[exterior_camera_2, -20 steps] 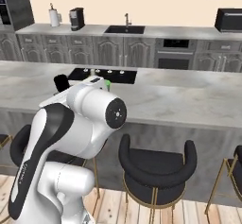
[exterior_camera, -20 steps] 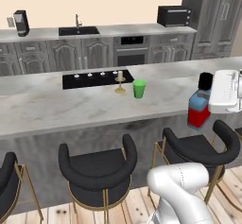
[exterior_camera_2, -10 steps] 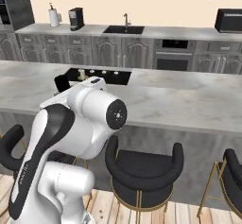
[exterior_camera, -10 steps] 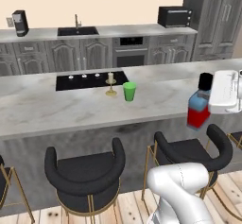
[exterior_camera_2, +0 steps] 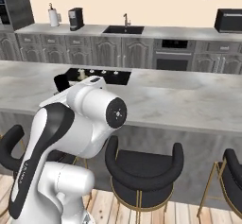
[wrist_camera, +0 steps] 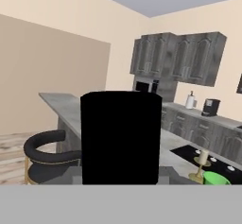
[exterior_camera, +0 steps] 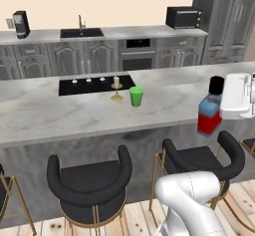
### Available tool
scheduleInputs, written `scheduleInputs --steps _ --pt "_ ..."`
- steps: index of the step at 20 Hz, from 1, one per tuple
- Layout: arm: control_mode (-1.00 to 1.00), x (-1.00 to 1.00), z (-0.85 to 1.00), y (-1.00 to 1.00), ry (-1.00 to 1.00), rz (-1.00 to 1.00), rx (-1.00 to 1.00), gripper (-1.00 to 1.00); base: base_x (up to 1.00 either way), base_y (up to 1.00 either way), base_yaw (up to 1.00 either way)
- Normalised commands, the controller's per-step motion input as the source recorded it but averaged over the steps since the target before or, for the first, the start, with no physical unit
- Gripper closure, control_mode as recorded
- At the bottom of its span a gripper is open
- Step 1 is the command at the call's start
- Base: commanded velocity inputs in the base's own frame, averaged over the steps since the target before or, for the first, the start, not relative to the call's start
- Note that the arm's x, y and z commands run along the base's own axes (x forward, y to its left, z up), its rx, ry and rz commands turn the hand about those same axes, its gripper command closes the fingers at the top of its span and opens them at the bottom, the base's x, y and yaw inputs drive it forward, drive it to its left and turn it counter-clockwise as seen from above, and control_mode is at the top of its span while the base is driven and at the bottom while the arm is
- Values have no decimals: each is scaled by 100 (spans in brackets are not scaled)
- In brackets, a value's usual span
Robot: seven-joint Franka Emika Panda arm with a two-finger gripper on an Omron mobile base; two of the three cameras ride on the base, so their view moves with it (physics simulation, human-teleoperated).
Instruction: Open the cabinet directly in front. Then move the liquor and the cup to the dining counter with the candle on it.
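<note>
Already carrying the bottle upright in the gripper, clamped near the neck, just off the island's near edge. Needs setting down leftward, beside the green cup and candle (both already on the marble).

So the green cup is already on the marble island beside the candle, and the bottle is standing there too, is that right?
Not quite. The green cup stands on the marble island beside the candle, but the bottle hangs at the island's edge in the tool, as the left base view shows.
</note>
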Motion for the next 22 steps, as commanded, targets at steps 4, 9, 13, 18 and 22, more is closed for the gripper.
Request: scheduleInputs --steps 4,9,13,18,22 --pt "100 0 0 0 0 0 0 100 100 0 -10" --pt "100 0 0 0 0 0 0 100 100 16 -13" --pt "100 0 0 0 0 0 0 100 100 36 -2" --pt "100 0 0 0 0 0 0 100 66 16 0" --pt "100 0 0 0 0 0 0 100 32 7 0"
